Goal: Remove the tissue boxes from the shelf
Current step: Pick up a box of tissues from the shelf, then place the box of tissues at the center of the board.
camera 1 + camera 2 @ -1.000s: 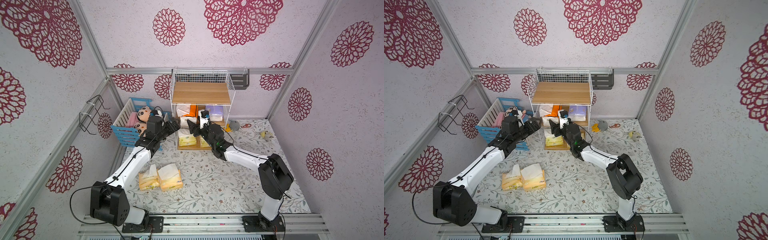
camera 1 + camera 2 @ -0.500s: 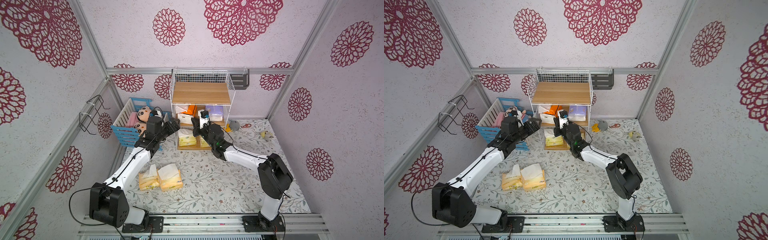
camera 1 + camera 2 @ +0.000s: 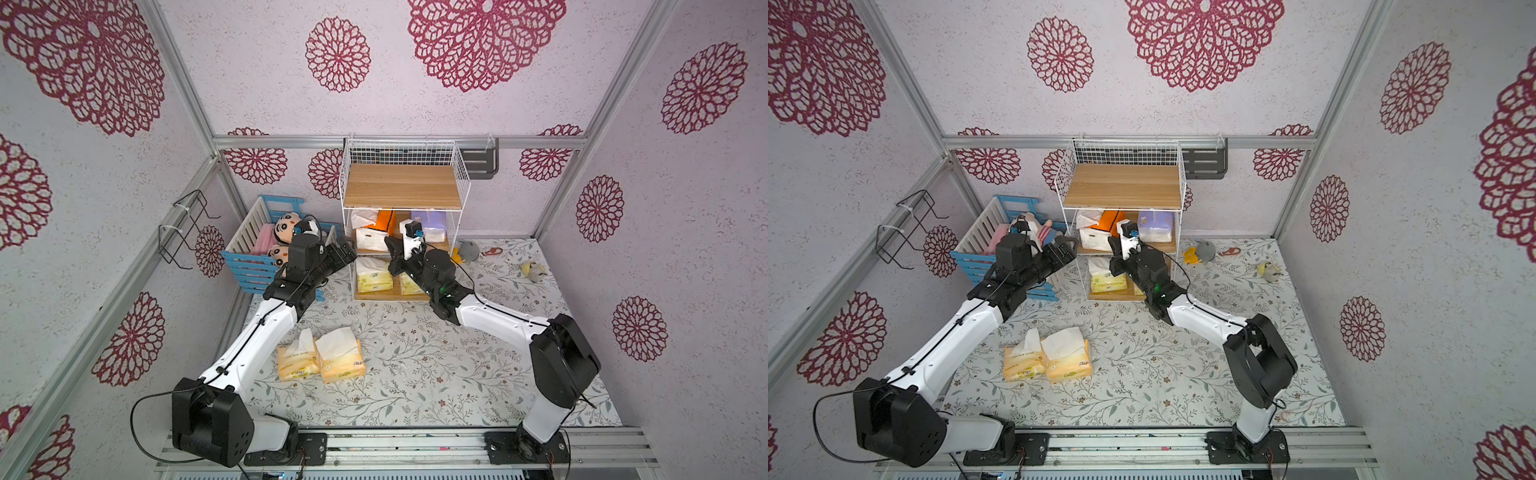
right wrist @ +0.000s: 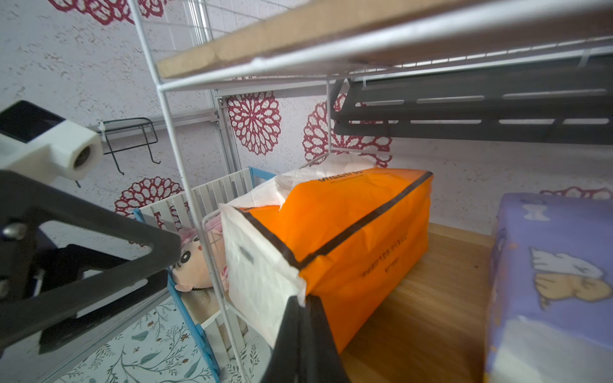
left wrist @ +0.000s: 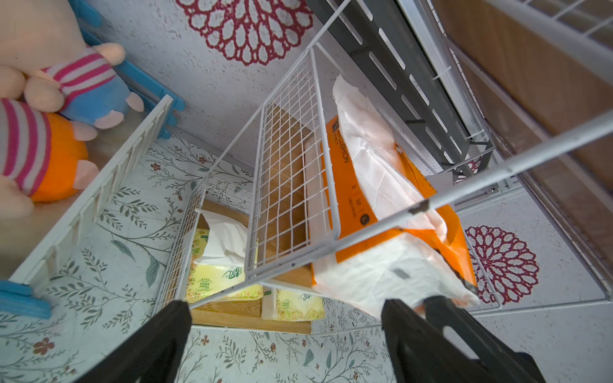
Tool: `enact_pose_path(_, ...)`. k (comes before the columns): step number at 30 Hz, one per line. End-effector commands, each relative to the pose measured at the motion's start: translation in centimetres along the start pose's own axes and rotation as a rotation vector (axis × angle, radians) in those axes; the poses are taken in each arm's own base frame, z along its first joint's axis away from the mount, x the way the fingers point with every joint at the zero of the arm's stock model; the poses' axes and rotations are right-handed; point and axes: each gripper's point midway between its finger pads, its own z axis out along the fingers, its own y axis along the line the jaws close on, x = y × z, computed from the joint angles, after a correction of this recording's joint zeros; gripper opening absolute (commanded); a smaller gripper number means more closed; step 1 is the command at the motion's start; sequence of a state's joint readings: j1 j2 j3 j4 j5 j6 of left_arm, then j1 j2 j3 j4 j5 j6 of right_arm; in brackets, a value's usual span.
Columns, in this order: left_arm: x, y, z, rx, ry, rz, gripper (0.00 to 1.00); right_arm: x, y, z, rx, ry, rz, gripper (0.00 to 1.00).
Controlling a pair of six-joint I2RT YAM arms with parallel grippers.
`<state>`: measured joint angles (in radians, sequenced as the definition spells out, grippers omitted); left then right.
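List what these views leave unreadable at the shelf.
- Right gripper: jaws shut at a corner of the bright orange pack in the right wrist view; the pack's end hides whether wrapper is pinched.
- Pale yellow pack: mostly behind the right arm in both top views.
- Lavender pack: cut off by the right wrist view's edge.

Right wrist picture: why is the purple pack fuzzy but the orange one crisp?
In the right wrist view, the lavender tissue pack sits at the frame's edge, close to the lens, so it likely blurs, as does the right black claw; the bright orange tissue pack lies farther off, sharper. In the left wrist view, the striped plush dolls blur likewise.
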<state>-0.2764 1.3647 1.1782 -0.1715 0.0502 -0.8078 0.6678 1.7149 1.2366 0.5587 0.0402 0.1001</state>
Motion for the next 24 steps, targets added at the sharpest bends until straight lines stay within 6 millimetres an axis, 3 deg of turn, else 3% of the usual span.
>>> enact_pose_path(1,-0.6,0.1,-1.4,-0.024,-0.03,0.025,0.97,-4.9,1.0,-2.8,-0.044,-0.105,0.033,0.0)
enact_pose_path(11,-2.0,0.3,-3.8,-0.053,-0.099,-0.004,0.97,-3.8,2.5,-8.8,-0.079,-0.064,0.057,0.0)
enact_pose_path(19,-2.6,0.6,-5.6,-0.073,-0.134,-0.039,0.97,-2.7,5.7,-14.3,-0.117,-0.012,0.071,0.0)
enact_pose_path(24,-3.2,0.5,-7.3,-0.076,-0.17,-0.064,0.97,-1.0,7.1,-17.5,-0.137,0.033,0.105,0.0)
